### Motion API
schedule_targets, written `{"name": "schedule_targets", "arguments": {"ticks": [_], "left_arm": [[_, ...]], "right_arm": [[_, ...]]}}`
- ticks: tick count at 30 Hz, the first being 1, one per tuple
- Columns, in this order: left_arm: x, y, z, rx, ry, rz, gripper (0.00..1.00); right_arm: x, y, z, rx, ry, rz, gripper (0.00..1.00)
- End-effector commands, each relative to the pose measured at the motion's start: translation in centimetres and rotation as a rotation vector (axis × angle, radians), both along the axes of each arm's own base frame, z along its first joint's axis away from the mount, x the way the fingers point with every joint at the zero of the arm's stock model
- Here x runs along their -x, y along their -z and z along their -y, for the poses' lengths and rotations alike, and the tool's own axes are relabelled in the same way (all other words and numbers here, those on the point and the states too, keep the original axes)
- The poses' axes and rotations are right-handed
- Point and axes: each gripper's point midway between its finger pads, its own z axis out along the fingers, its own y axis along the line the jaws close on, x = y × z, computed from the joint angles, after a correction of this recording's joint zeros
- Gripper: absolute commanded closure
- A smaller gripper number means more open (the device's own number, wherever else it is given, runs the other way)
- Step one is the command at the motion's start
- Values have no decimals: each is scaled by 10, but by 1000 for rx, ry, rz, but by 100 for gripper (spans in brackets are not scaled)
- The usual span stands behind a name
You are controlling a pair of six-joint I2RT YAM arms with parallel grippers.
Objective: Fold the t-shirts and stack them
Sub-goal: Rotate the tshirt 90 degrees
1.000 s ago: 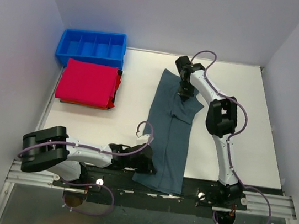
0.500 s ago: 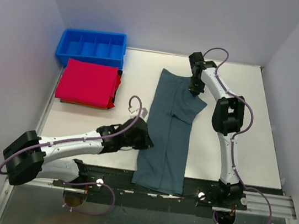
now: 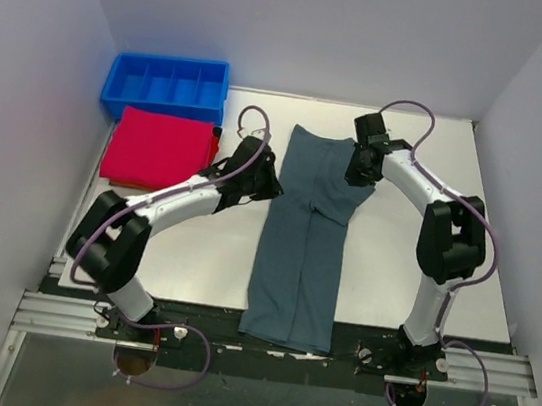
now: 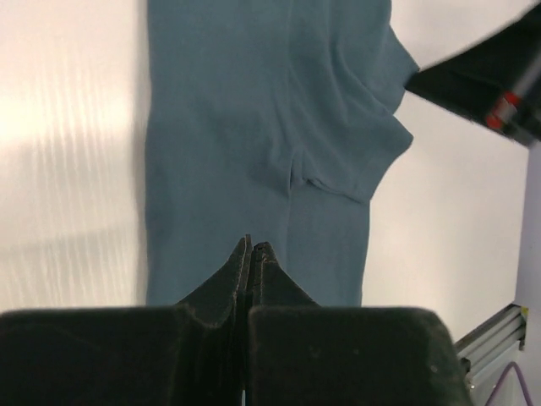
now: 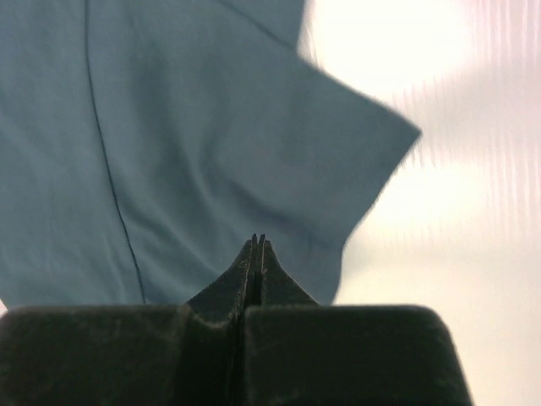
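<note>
The slate grey-blue t-shirt (image 3: 301, 238) lies folded lengthwise in a long strip down the middle of the table, its near end hanging over the front edge. A sleeve (image 3: 351, 196) sticks out at its right. The red t-shirt (image 3: 157, 150) lies folded square at the left. My left gripper (image 3: 274, 187) is shut and empty at the grey shirt's left edge; in the left wrist view its tips (image 4: 253, 245) hover over the cloth (image 4: 254, 127). My right gripper (image 3: 358, 173) is shut and empty by the sleeve, its tips (image 5: 257, 239) above the fabric (image 5: 169, 127).
A blue plastic tray with dividers (image 3: 166, 87) stands at the far left corner, just behind the red shirt. White walls close in the table on three sides. The metal rail (image 3: 470, 367) with the arm bases runs along the near edge.
My left arm has swung from the near edge up to the grey shirt's left side. My right gripper has shifted right, towards the sleeve. The shirt's top right now lies flatter.
</note>
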Motion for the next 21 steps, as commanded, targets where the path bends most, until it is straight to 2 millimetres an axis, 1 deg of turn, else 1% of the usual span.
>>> {"name": "schedule_targets", "arguments": {"ticks": [1, 3, 7, 10, 12, 14, 16, 17, 18, 20, 21], "left_arm": [[-27, 5, 31, -4, 109, 14, 100], [-37, 17, 38, -24, 122, -10, 100], [-51, 36, 46, -43, 119, -31, 100], [-59, 53, 48, -56, 114, -62, 100], [-65, 61, 49, -62, 108, -71, 100], [-73, 70, 47, -80, 94, -84, 100], [-82, 86, 46, -111, 86, -107, 100], [-86, 91, 47, -126, 89, -118, 100], [-89, 102, 46, -151, 92, -141, 100], [-96, 114, 45, -181, 85, -171, 100], [-101, 116, 45, -181, 79, -174, 100]], "right_arm": [[15, -13, -6, -63, -15, 80, 99], [28, -8, -4, -70, -3, 59, 99], [48, 12, -7, -93, -19, 16, 99], [55, 33, -7, -88, -16, -38, 99], [58, 48, -4, -67, 6, -85, 99], [57, 58, 1, -31, 38, -118, 99], [57, 65, 9, 26, 80, -159, 99], [54, 67, 11, 43, 92, -167, 99], [51, 68, 13, 60, 102, -177, 99], [46, 69, 17, 93, 123, -185, 99], [44, 69, 18, 106, 131, -190, 99]]}}
